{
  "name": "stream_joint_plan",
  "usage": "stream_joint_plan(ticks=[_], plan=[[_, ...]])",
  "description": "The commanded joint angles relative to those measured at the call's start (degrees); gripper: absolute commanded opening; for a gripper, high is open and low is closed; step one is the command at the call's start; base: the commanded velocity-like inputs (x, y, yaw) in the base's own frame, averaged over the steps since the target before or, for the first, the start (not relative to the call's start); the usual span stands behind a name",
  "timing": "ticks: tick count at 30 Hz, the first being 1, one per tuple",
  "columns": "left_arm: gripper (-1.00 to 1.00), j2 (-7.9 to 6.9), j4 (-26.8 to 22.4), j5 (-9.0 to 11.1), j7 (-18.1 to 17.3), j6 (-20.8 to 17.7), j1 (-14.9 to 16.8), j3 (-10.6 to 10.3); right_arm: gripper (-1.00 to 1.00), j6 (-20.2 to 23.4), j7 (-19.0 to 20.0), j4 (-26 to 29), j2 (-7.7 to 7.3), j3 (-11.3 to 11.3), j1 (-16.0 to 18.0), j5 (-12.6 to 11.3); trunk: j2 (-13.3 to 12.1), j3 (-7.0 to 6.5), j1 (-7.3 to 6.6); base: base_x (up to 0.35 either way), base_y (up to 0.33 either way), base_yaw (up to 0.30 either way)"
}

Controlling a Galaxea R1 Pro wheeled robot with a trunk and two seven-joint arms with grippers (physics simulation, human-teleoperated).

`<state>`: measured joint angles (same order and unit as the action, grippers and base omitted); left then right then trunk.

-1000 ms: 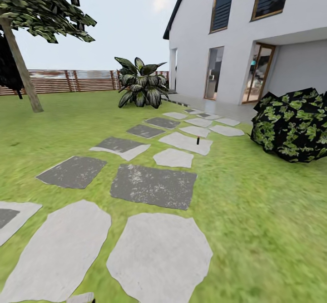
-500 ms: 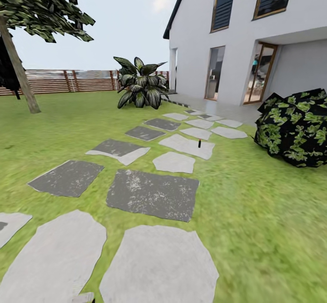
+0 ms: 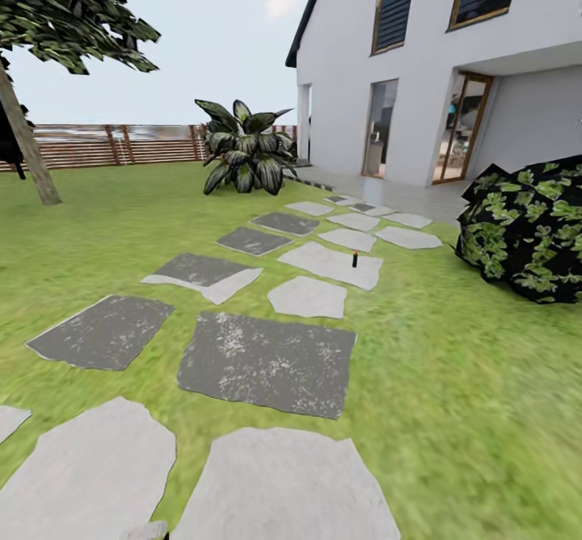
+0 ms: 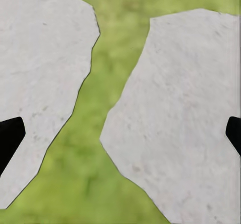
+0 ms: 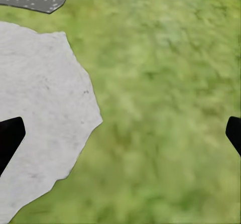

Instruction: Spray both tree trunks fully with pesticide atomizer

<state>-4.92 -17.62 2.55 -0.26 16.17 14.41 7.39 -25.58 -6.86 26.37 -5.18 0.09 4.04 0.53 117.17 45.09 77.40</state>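
Both grippers, left gripper point(image 4: 120, 136) and right gripper point(image 5: 120, 136), hang spread apart, empty. Paving has slid nearer (camera advancing); pesticide atomizer point(image 3: 355, 259) stands on a pale stone's far edge, approach unfinished.

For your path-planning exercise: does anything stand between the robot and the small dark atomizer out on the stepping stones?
Nothing visible does. The atomizer stands upright on a pale stone ahead; only flat stones and grass lie between. The bush sits off to the right, clear of the line.
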Motion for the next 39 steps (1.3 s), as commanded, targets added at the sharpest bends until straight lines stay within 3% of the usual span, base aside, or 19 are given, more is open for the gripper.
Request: stream_joint_plan(ticks=[1, 20, 39], plan=[[1.0, 0.0, 0.01, 0.0, 0.0, 0.0, 0.0, 0.0, 1.0, 0.0, 0.0, 0.0, 0.0, 0.0, 0.0, 0.0, 0.0, 0.0, 0.0, 0.335, 0.0, -0.113], [1.0, 0.0, 0.04, 0.0, 0.0, 0.0, 0.0, 0.0, 1.0, 0.0, 0.0, 0.0, 0.0, 0.0, 0.0, 0.0, 0.0, 0.0, 0.0, 0.335, 0.0, -0.124], [1.0, 0.0, 0.02, 0.0, 0.0, 0.0, 0.0, 0.0, 1.0, 0.0, -0.05, 0.0, 0.0, 0.0, 0.0, 0.0, 0.0, 0.0, 0.0, 0.335, -0.057, -0.006]])
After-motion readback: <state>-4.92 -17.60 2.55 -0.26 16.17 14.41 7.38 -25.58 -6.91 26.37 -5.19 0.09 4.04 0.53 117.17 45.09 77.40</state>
